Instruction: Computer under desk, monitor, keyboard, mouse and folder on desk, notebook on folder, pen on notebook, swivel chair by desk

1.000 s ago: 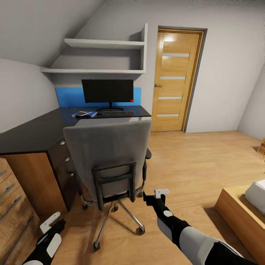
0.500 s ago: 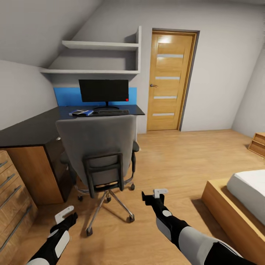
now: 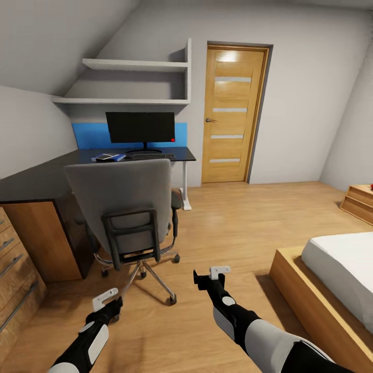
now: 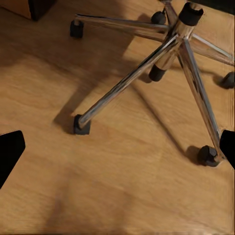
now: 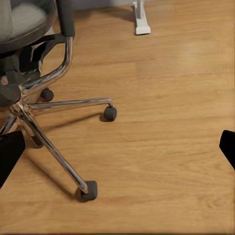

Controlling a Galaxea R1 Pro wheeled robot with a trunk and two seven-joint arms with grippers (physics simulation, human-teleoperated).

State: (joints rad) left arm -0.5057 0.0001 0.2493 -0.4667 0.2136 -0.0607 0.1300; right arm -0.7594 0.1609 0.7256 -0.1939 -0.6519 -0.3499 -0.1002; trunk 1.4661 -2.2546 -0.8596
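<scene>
The grey swivel chair (image 3: pixel 122 204) stands on the wood floor with its back to me, in front of the dark L-shaped desk (image 3: pixel 41 181). Its backrest hides the seat. On the desk's far part stand the black monitor (image 3: pixel 140 127) and, before it, the keyboard (image 3: pixel 151 155). A blue flat item (image 3: pixel 109 157) lies left of the keyboard. My left gripper (image 3: pixel 108 304) is open, low near the chair's chrome base (image 4: pixel 166 58). My right gripper (image 3: pixel 210 275) is open, right of the chair's legs (image 5: pixel 54 147). Both are empty.
A wooden door (image 3: pixel 230 114) is in the back wall, right of the desk. A bed (image 3: pixel 336 269) on a wood frame fills the right foreground, with a nightstand (image 3: pixel 357 202) behind it. A drawer unit (image 3: pixel 15 280) stands at my left. Two shelves (image 3: pixel 129 83) hang above the desk.
The whole picture has shifted: the camera has backed away and turned right, so chair and desk look smaller and more bed shows. Both grippers stay open.
</scene>
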